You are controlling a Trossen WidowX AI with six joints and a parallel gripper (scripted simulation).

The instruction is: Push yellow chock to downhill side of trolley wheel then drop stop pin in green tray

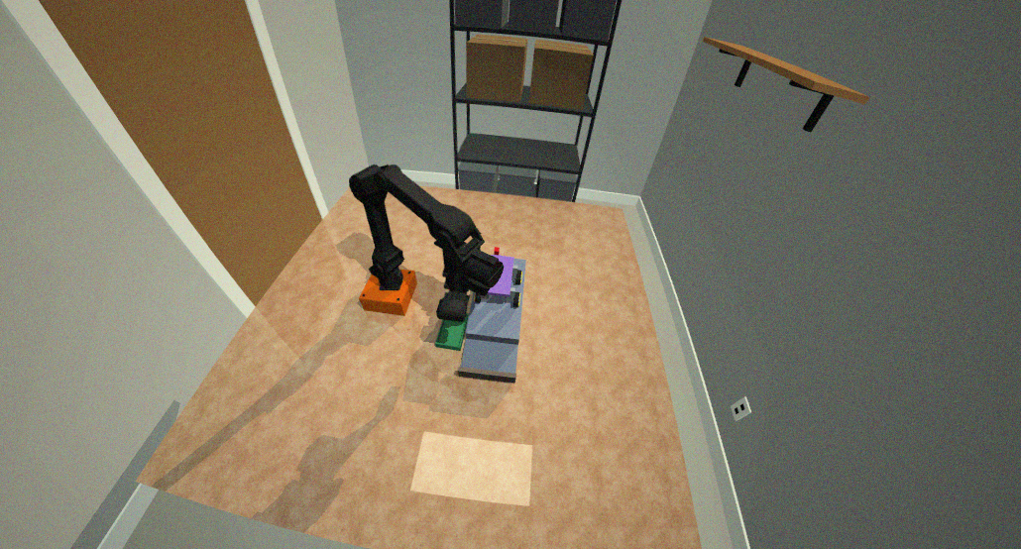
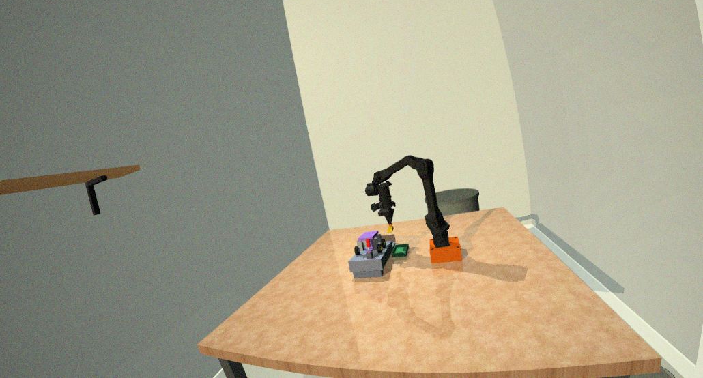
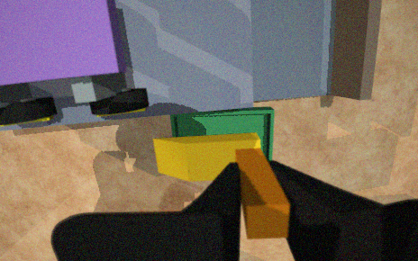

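Note:
The gripper [image 2: 390,223] [image 3: 254,167] is shut on the orange handle of the yellow chock [image 2: 390,228] [image 3: 194,158], which hangs in the air above the green tray [image 1: 450,337] [image 2: 400,250] [image 3: 243,123] in the wrist view. The chock's black base is not visible, and in the top view the arm hides the chock. The purple-topped trolley [image 1: 505,277] [image 2: 368,235] [image 3: 45,40] stands on the upper part of the grey-blue ramp [image 1: 489,358] [image 2: 366,265] [image 3: 288,49]. The red-headed stop pin [image 1: 496,250] [image 2: 368,243] is upright at its uphill end.
The tray lies against the ramp's side, on the side of the orange arm base [image 1: 386,302] [image 2: 445,252]. The wrist view shows two trolley wheels near the ramp's edge. A pale rectangle [image 1: 473,469] shows on the wooden table [image 1: 593,402] [image 2: 418,326] beyond the ramp's low end.

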